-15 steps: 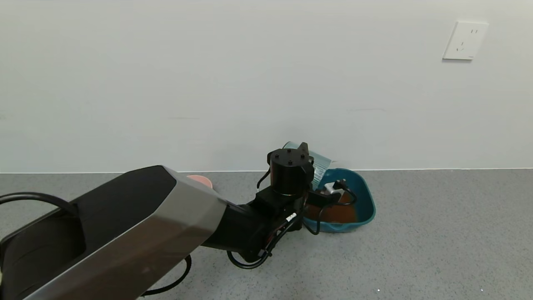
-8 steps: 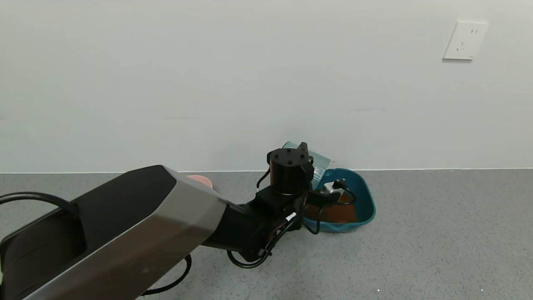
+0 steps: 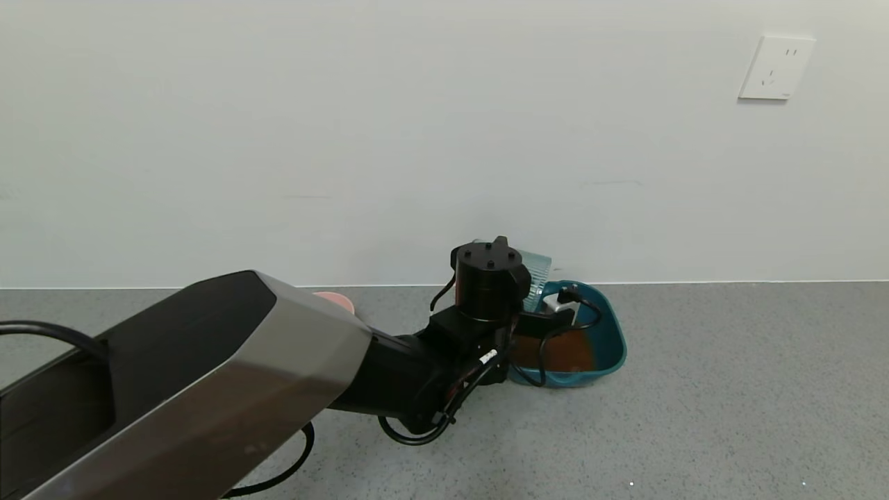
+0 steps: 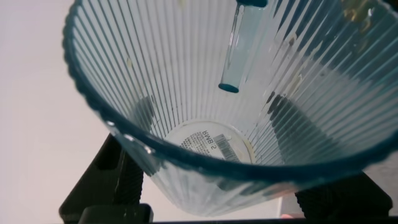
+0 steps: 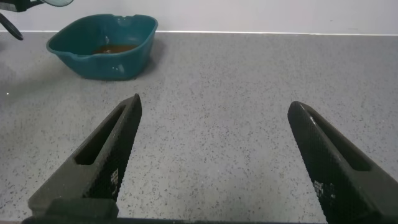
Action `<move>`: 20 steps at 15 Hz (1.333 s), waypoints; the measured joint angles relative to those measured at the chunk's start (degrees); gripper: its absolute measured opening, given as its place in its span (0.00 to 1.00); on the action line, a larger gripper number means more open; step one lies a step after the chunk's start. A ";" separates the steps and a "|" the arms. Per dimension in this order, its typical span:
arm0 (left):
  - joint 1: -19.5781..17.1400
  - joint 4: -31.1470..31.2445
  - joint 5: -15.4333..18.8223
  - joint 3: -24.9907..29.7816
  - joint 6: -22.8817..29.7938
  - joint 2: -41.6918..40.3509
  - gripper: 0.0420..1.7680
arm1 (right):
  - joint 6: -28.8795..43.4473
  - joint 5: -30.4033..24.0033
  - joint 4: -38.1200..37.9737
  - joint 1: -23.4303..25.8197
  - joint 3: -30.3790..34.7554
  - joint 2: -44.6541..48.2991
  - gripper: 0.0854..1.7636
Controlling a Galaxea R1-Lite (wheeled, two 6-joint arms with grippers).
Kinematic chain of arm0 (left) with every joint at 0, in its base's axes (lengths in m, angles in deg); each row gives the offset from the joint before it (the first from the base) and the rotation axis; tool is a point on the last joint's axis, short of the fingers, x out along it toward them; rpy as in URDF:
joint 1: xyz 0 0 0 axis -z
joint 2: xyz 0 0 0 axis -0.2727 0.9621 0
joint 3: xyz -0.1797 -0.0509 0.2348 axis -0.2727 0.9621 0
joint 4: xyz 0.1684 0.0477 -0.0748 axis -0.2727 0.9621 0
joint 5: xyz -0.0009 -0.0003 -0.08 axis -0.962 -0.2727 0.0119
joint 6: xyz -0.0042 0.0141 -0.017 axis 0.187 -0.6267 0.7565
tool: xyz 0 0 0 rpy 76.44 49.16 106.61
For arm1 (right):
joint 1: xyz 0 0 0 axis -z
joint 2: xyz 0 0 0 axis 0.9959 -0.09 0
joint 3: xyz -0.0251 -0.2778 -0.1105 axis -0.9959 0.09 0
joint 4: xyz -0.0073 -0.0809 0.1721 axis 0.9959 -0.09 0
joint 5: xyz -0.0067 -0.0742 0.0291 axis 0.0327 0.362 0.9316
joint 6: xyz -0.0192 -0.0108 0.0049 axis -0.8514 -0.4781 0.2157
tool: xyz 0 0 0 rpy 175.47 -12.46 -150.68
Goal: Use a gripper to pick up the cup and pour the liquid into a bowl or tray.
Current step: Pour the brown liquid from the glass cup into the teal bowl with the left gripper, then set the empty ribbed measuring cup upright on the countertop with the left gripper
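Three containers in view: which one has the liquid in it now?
The teal dish: brown liquid pools in its bottom. The ribbed cup in the left gripper looks empty; the pink bowl is mostly hidden.

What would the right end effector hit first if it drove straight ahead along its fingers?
Likely nothing soon: the open right end effector faces bare countertop, then the wall; the teal dish sits off to one side.

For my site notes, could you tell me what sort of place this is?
Probably a plain indoor test bench: a grey speckled counter against a bare white wall with a wall socket, and only a teal dish, a pink bowl and a cup set out.
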 joint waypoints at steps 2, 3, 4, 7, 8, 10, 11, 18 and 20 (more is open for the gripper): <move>0.54 4.96 0.00 -0.17 7.00 -1.28 0.74 | 0.00 0.00 0.02 0.00 0.00 0.00 0.97; 0.87 7.63 -0.02 -0.22 10.39 -2.10 0.74 | 0.00 -0.02 0.02 0.00 0.00 0.00 0.97; 1.13 10.06 0.04 -0.22 13.24 -3.01 0.74 | 0.00 -0.02 0.00 0.00 0.00 0.00 0.97; 1.17 14.71 0.06 -1.24 20.21 -4.96 0.74 | -0.02 0.00 0.00 0.00 0.00 0.00 0.97; 1.06 16.90 0.09 -1.35 23.04 -5.50 0.74 | -0.02 0.00 0.00 0.00 0.00 0.00 0.97; 0.89 21.83 0.50 -1.29 29.42 -6.81 0.74 | -0.02 0.00 0.00 0.01 0.00 0.00 0.97; 0.59 23.17 0.87 -1.22 32.06 -7.39 0.74 | 0.00 0.00 0.00 0.01 0.00 0.00 0.97; -3.72 24.00 7.58 1.44 43.41 -9.35 0.74 | 0.00 0.00 0.00 0.00 0.00 0.00 0.97; -5.07 23.89 10.12 2.18 45.92 -9.57 0.74 | 0.00 0.02 0.02 0.00 0.00 0.00 0.97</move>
